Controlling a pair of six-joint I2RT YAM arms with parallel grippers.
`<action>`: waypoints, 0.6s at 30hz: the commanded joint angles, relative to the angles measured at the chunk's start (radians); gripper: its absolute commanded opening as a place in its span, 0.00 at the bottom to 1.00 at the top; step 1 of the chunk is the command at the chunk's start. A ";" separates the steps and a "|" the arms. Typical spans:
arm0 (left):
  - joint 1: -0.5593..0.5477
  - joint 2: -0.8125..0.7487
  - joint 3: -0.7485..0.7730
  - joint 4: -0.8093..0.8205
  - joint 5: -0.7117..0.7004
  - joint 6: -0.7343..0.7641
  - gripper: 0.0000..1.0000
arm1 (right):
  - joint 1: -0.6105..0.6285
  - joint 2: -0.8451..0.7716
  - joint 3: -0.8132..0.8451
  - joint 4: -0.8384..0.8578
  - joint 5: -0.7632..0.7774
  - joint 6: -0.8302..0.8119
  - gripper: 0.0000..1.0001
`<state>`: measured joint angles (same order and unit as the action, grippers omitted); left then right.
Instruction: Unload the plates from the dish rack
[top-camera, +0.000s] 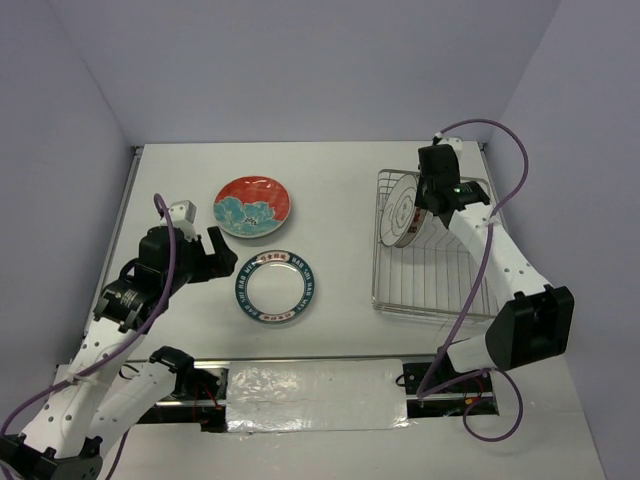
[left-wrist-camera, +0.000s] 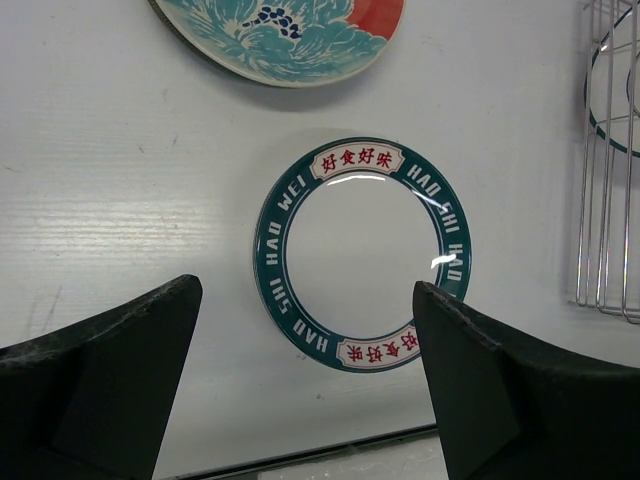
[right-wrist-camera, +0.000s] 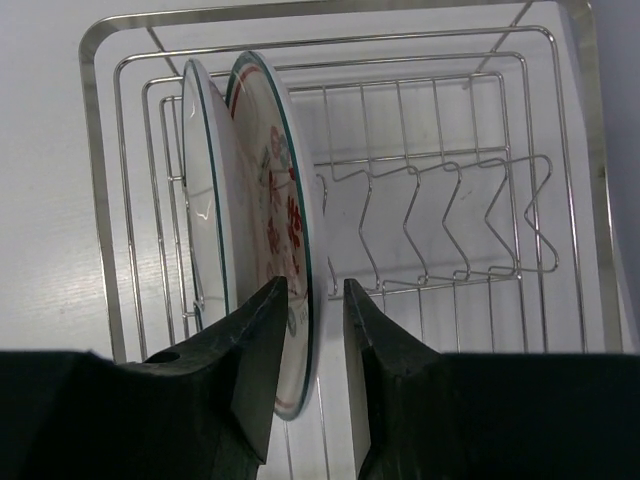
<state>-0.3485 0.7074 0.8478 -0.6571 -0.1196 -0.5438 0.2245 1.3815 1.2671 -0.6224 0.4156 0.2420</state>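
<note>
**Entry: dish rack part unloaded, two plates out, two plates in; right pincer at a racked plate**

- Worktop: white and flat, carrying every item below.
- Dish rack: silver wire, on the right side of the worktop, with a row of zigzag tines standing bare in the right wrist view.
- Plate with red centre marks: white with a thin dark rim line, standing on edge in the rack's left part.
- Rear plate: also on edge, just beside the marked plate and on its far side from the bare tines. Its pattern cannot be made out.
- Right pincer: lowered over the racked pair, narrowed to a slim gap, with one finger on each side of the marked plate's upper rim. A sliver of space shows between that rim and the right-hand finger, so a true pinch cannot be told.
- Red plate with teal flowers: lying flat on the worktop, left of centre and well apart from the rack.
- White plate with lettered teal rim: lying flat just nearer the arms than the red plate, without touching it.
- Left pincer: spread wide and holding nothing. It hovers just left of the lettered plate, which shows between its fingers in the left wrist view.
</note>
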 joint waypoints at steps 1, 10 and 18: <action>-0.001 0.003 -0.001 0.040 0.017 0.033 1.00 | -0.005 0.031 -0.002 0.073 -0.006 -0.013 0.36; -0.001 0.006 0.000 0.037 0.011 0.031 0.99 | 0.006 0.007 0.011 0.064 0.098 -0.009 0.12; 0.000 0.000 0.002 0.033 0.000 0.028 0.99 | 0.018 -0.004 0.098 0.003 0.178 -0.024 0.07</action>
<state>-0.3485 0.7120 0.8478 -0.6571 -0.1150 -0.5262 0.2379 1.4273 1.2690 -0.6201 0.5030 0.2176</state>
